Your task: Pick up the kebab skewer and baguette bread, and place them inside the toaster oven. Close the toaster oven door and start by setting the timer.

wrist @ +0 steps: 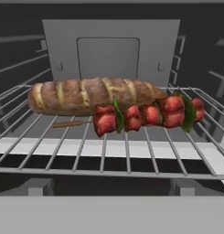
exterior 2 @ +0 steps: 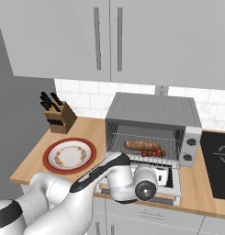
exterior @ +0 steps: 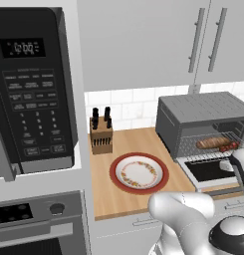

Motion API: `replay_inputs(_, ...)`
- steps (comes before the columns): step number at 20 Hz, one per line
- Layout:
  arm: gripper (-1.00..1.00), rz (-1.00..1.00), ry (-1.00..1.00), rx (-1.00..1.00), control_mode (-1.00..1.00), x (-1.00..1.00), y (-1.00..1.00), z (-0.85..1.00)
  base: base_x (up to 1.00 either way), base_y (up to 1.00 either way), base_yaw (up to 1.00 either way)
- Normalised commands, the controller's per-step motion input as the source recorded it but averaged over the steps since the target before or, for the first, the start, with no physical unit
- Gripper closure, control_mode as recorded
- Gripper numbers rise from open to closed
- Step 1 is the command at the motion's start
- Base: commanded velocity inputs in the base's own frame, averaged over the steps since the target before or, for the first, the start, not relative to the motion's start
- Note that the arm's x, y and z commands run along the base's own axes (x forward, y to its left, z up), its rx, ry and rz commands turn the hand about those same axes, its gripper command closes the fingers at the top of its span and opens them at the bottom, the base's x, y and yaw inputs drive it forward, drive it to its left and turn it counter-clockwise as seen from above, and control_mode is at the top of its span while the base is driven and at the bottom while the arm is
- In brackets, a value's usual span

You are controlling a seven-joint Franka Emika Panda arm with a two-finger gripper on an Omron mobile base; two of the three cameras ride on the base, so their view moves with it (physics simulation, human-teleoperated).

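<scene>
With baguette bread (wrist: 93,95) and kebab skewer (wrist: 145,113) on the rack, the empty, wide-open tool should back out and lift the toaster oven door (exterior: 209,172) by its front edge.

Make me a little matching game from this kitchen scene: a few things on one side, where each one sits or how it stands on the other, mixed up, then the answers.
Things:
1. baguette bread
2. plate
3. knife block
4. toaster oven door

Places or states:
A. folded down, open
B. on the counter by the tiled wall
C. on the wire rack, touching the kebab skewer
D. bare of food, on the wooden counter in front of the knife block

Pairs: 1-C, 2-D, 3-B, 4-A
</scene>
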Motion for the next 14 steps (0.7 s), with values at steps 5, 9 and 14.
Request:
replay_inputs(5, -1.00, 0.00, 0.00, 0.01, -1.00, 0.01, 0.00, -0.03, 0.00, 0.00, 0.00)
replay_inputs(9, -1.00, 0.00, 0.00, 0.00, -1.00, 0.16, 0.00, 0.00, 0.00, 0.00, 0.00)
replay_inputs(14, -1.00, 0.00, 0.00, 0.00, -1.00, 0.12, 0.00, 0.00, 0.00, 0.00, 0.00)
